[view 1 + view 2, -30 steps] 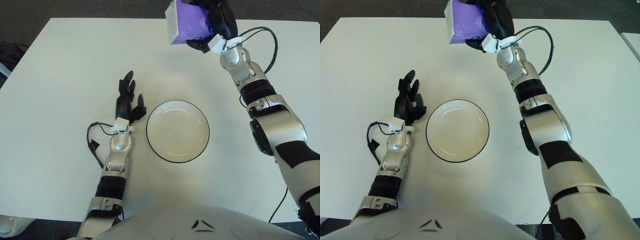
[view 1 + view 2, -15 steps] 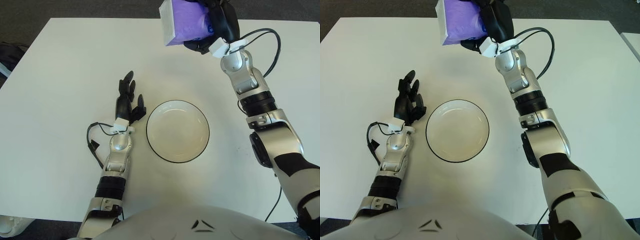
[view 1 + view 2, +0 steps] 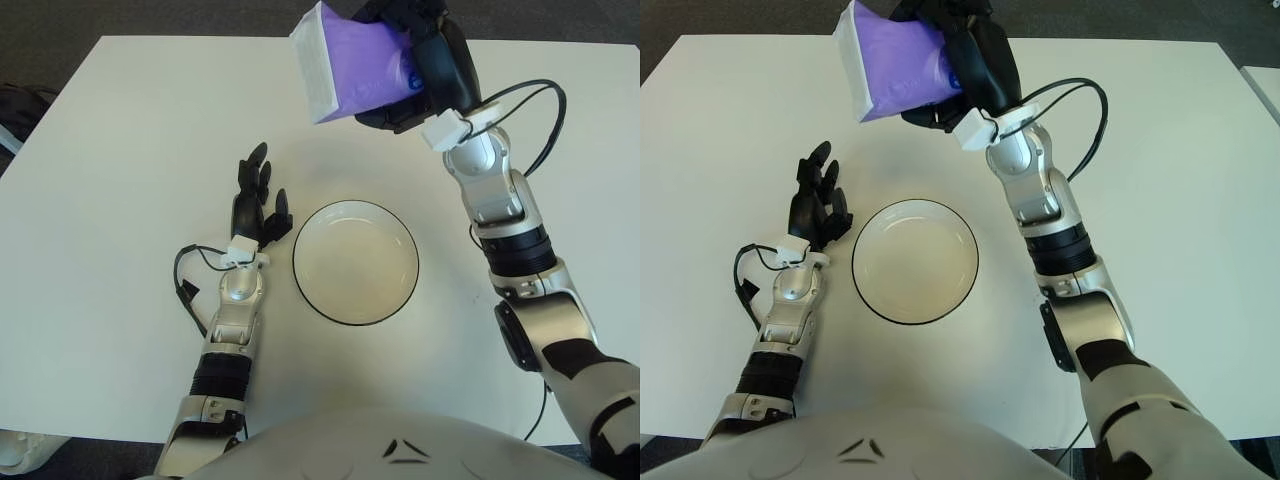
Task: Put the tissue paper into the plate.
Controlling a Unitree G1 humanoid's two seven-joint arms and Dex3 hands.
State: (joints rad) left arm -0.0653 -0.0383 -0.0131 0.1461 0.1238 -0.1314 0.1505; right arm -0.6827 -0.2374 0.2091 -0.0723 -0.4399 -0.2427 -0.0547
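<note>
Here a white surface point(image 3: 120, 120) fills most of the frame, with dark grey floor point(image 3: 200, 15) along the top edge. The right hand point(image 3: 425, 60) grips a purple tissue pack point(image 3: 350, 75) at upper centre, raised above the plate point(image 3: 355, 262). The left hand point(image 3: 255, 205) shows left of the plate, fingers relaxed.

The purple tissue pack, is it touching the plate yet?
Apart. In the left eye view the purple tissue pack is held up in the right hand, with bare white table showing between it and the plate. The left hand shows left of the plate.
</note>
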